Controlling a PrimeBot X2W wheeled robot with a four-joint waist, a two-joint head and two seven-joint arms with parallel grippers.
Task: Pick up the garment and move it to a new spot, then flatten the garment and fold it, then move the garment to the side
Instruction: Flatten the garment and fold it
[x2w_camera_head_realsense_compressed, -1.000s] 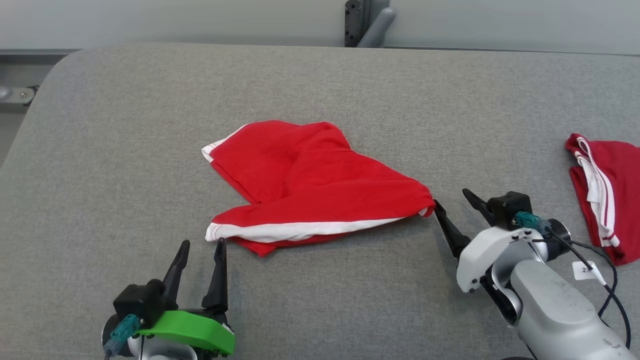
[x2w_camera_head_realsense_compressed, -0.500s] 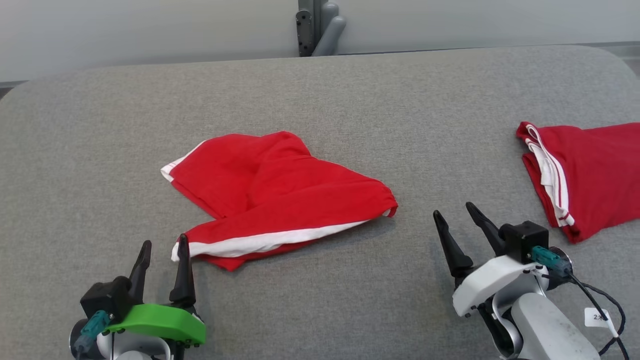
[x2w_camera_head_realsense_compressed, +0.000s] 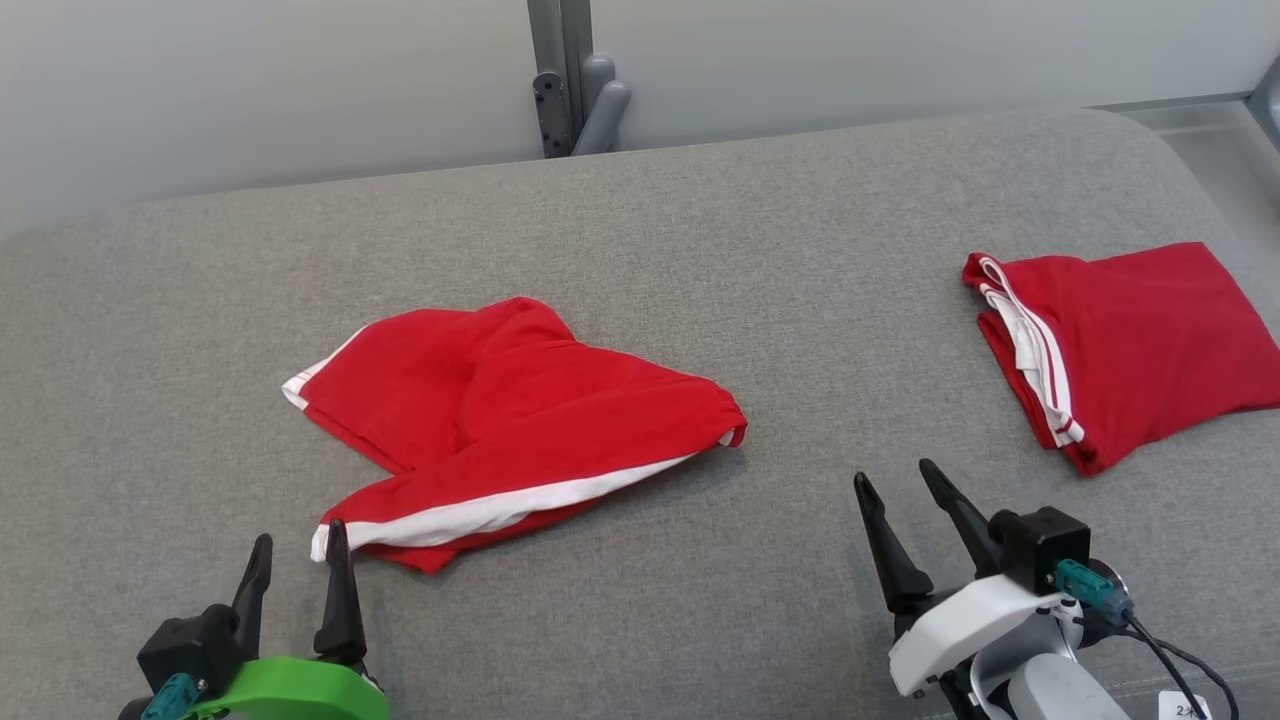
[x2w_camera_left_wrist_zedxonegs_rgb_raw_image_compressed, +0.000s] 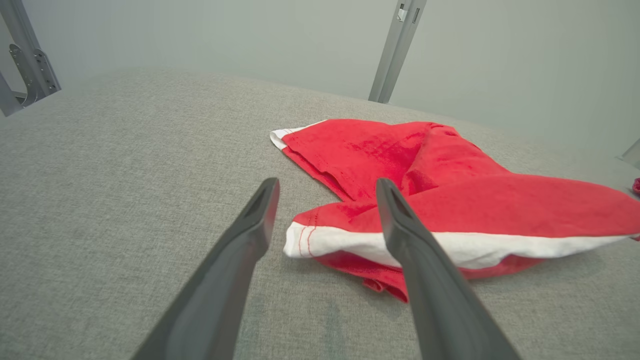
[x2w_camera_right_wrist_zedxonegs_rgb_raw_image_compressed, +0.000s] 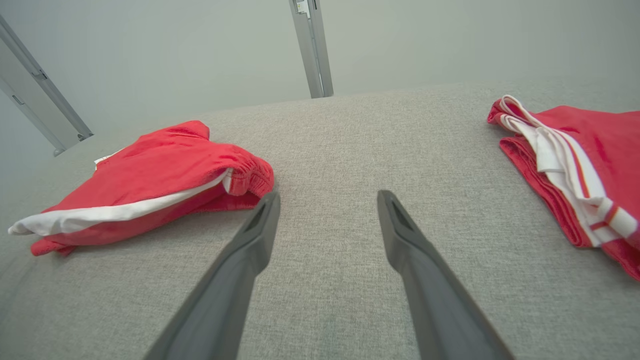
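The red garment (x2w_camera_head_realsense_compressed: 520, 420) lies loosely doubled on the grey table (x2w_camera_head_realsense_compressed: 700, 250), its white-edged long side running across between both arms. Its near corner sits just ahead of the left gripper (x2w_camera_head_realsense_compressed: 299, 533), whose fingers stand spread and empty. The right gripper (x2w_camera_head_realsense_compressed: 892, 473), likewise spread and empty, stands further from the waistband end; another folded garment (x2w_camera_head_realsense_compressed: 1130, 340) lies off to its right.

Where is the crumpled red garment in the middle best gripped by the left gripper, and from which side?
Probably the white-banded corner of the garment, approached from the robot's near left: it sticks out flat and free, just ahead of the open left gripper.
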